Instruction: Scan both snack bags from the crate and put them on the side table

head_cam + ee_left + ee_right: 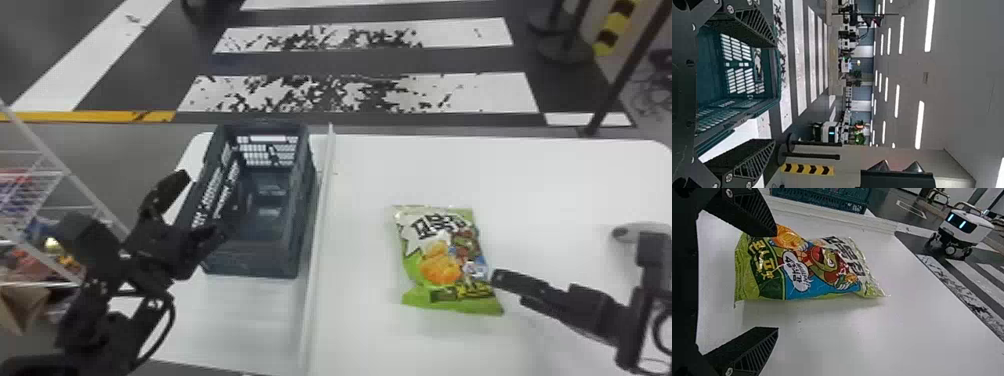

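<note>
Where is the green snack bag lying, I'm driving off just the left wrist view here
Observer: The snack bag lies on the white table, to the robot's right of the crate.
Operator: Okay, does anything run between the bag and the crate?
Observer: Yes, a long white strip runs between them along the table.
Operator: Got it, and what's at the bag's right side?
Observer: The right gripper, by the bag's near end with its fingers apart.

Black arms (pixel 87 325) carry looped black cable (pixel 171 314) and silvery screws (pixel 729 178).
</note>
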